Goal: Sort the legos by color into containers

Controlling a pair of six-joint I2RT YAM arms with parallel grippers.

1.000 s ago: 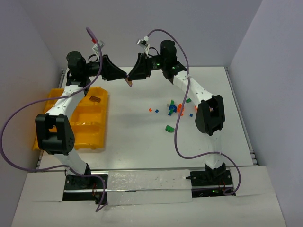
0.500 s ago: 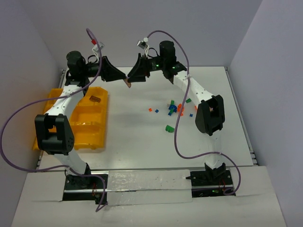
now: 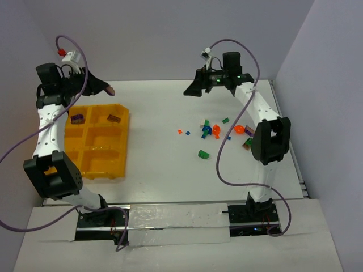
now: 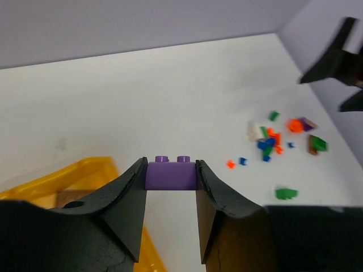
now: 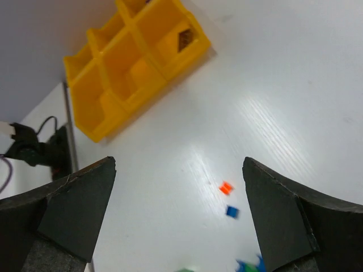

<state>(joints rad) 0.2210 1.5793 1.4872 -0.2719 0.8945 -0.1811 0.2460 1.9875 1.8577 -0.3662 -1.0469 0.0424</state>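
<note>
My left gripper hangs just past the far edge of the yellow tray of containers, shut on a purple lego that fills the gap between its fingertips. My right gripper is open and empty, high over the back of the table, left of the loose legos. In its wrist view the right gripper looks down on an orange bit and a blue bit. A purple piece lies in the far left bin and a dark piece in the far right bin.
A green brick lies apart from the pile, nearer the front. An orange piece and a purple piece sit beside the right arm's elbow. White walls close the table at the back and both sides.
The two grippers were tip to tip at the back middle on one brick. The right gripper opened and drew back to the right; the left swung left toward the tray with the brick.
</note>
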